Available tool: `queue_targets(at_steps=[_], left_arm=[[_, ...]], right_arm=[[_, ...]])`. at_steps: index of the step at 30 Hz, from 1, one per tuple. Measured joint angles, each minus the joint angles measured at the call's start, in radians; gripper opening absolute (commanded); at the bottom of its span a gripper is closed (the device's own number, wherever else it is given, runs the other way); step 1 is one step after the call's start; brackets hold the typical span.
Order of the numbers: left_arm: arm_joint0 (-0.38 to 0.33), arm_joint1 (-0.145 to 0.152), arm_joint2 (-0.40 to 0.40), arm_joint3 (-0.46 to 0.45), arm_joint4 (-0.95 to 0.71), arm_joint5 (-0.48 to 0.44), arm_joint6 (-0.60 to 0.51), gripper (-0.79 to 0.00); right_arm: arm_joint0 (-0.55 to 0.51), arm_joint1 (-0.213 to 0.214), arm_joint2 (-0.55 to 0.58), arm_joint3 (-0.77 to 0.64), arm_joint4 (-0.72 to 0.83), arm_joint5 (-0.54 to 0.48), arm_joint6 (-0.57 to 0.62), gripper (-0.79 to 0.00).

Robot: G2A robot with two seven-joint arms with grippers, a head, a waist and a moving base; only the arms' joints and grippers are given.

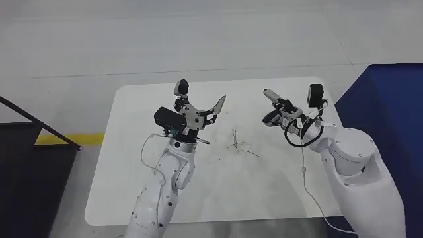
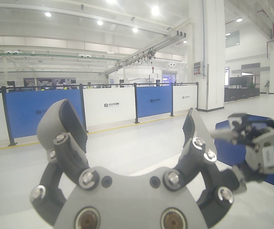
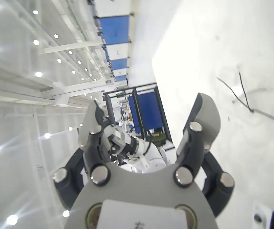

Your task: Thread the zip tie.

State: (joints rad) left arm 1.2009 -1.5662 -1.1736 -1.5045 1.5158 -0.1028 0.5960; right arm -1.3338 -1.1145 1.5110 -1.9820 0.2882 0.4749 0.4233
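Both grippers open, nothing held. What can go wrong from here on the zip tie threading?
1. The zip ties lie crossed on the table; a pinch may lift more than one.
2. They are thin, so a grasp may slip off or scrape the table.
3. Left gripper and right gripper sit either side of them; converging could make them clash.

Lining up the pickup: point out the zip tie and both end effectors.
zip tie (image 1: 236, 146): top view, where its strands meet.
left end effector (image 2: 128, 106): left wrist view, midway between its open fingertips.
right end effector (image 3: 148, 99): right wrist view, midway between its open fingertips.
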Motion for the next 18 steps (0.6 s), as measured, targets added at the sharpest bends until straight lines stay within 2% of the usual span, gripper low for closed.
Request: queue_targets(at_steps=[4,6,8,11,18], left_arm=[[0.0,0.0,0.0,0.0,0.0,0.0,0.0,0.0],[0.0,0.0,0.0,0.0,0.0,0.0,0.0,0.0],[0.0,0.0,0.0,0.0,0.0,0.0,0.0,0.0],[0.0,0.0,0.0,0.0,0.0,0.0,0.0,0.0],[0.0,0.0,0.0,0.0,0.0,0.0,0.0,0.0]], right_arm=[[-0.132,-0.002,0.097,-0.09,-0.072,-0.281,-0.182,0.0],[-0.179,-0.004,0.122,-0.108,-0.133,-0.37,-0.237,0.0],[-0.219,-0.007,0.154,-0.13,-0.13,-0.44,-0.287,0.0],[-0.263,-0.011,0.179,-0.152,-0.115,-0.478,-0.32,0.0],[-0.264,-0.011,0.179,-0.153,-0.115,-0.476,-0.32,0.0]])
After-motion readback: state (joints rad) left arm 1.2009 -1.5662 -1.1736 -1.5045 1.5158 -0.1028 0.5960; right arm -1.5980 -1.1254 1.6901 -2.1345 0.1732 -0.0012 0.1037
